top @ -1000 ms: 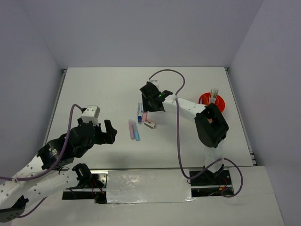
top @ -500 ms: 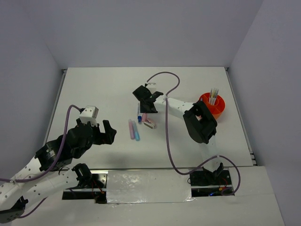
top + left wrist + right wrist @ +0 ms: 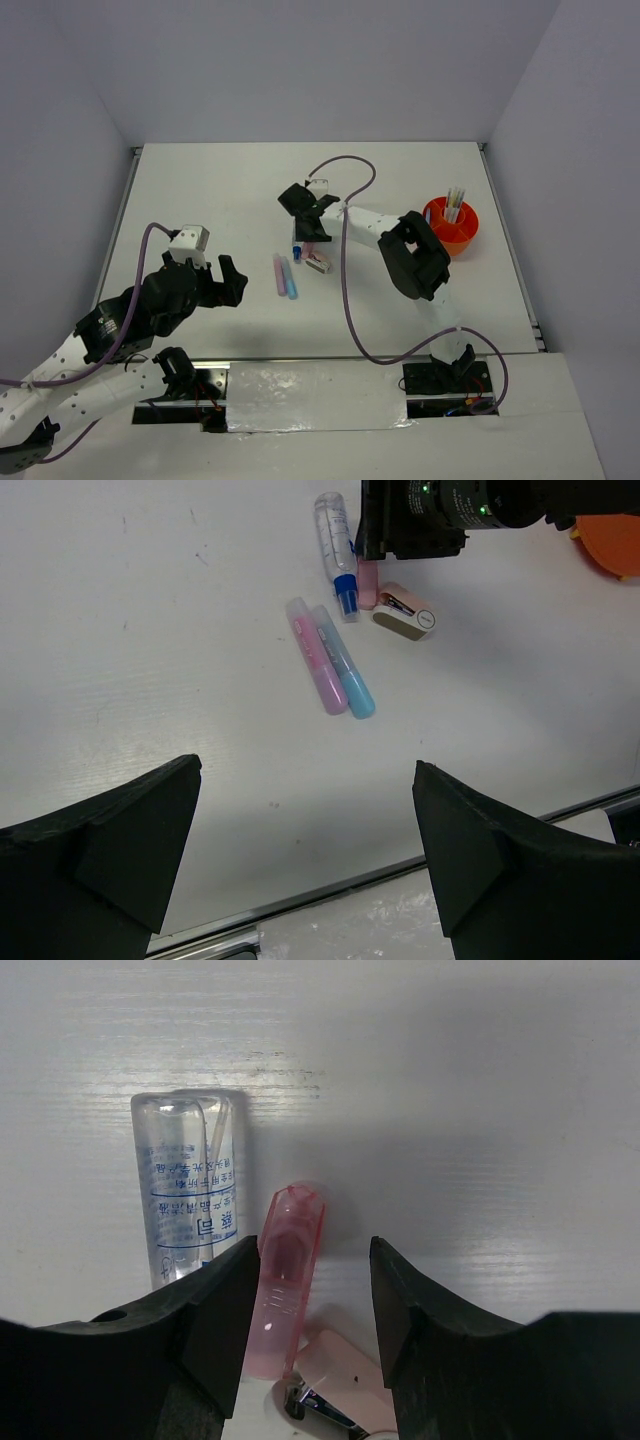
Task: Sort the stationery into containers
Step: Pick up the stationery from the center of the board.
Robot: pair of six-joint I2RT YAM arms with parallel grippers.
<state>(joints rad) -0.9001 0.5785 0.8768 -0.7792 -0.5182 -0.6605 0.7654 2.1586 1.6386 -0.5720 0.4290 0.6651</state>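
The flat white table [image 3: 200, 190] carries every item and is enclosed by pale walls. The right arm [image 3: 410, 260] reaches across the table centre toward the left. Its right gripper [image 3: 308, 1275] points down over a small cluster of stationery, jaws parted to a moderate gap. The left arm [image 3: 120, 320] is held above the near left area. Its left gripper [image 3: 305, 820] is spread wide and grips nothing, well apart from every item. The round bright orange plastic cup [image 3: 462, 232] stands near the far right edge of the table, with a few thin pens [image 3: 455, 200] upright inside it; which compartment they occupy cannot be determined. In the cluster, a clear plastic tube with a blue cap [image 3: 190, 1190] lies flat just outside the right gripper's one finger. A translucent pink marker [image 3: 285, 1290] lies between the two fingers, close against the finger on the tube side, with bare table showing toward the other finger. A small pale pink block with a metal clip [image 3: 405, 615] lies touching the pink marker's near end. Nearer the arm bases, a pastel pink marker [image 3: 313, 655] and a pastel blue marker [image 3: 343, 665] lie side by side, touching.
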